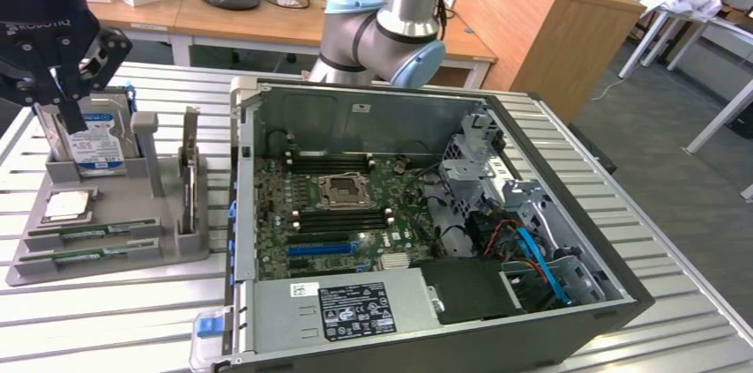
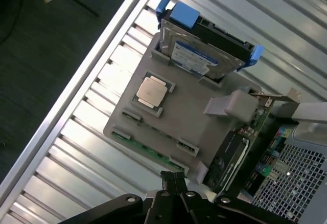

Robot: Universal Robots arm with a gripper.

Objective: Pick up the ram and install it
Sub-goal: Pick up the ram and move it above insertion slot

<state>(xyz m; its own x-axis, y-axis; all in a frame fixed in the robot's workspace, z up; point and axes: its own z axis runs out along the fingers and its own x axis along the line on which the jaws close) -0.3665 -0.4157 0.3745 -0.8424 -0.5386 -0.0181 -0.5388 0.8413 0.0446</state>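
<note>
Two green ram sticks stand on edge and parallel in the front slots of the grey holder (image 1: 130, 205): the outer ram (image 1: 85, 255) runs along the holder's edge and the inner ram (image 1: 92, 231) sits just behind it, neither one gripped or touched. In the wrist view the outer ram (image 2: 148, 151) reads as a thin green strip on the holder's rim. The gripper (image 1: 65, 115) hangs over the holder's ram end, in front of the hard drive (image 1: 94, 139), with its fingers pressed together and nothing between them. The wrist view makes the closed tips look just off the ram edge of the holder, over the slatted table (image 2: 102, 173). Writing: "ROBOTIQ" in white on the gripper body, with a blue light lit above it. The hard drive stands upright in its slot with its blue-and-white label facing out, the print too small to read. The processor chip (image 1: 67, 205) is silver and square and lies flat in its recess between the drive and the rams. An expansion card (image 1: 189, 161) stands on edge at the holder's side nearest the computer case (image 1: 353, 117). The case lies open toward the exterior view's right, with the motherboard (image 1: 294, 205) exposed and the CPU socket (image 1: 347, 190) at its centre between dark memory slots. The power supply (image 1: 341, 307) carries a black-and-white label — text not legible
</note>
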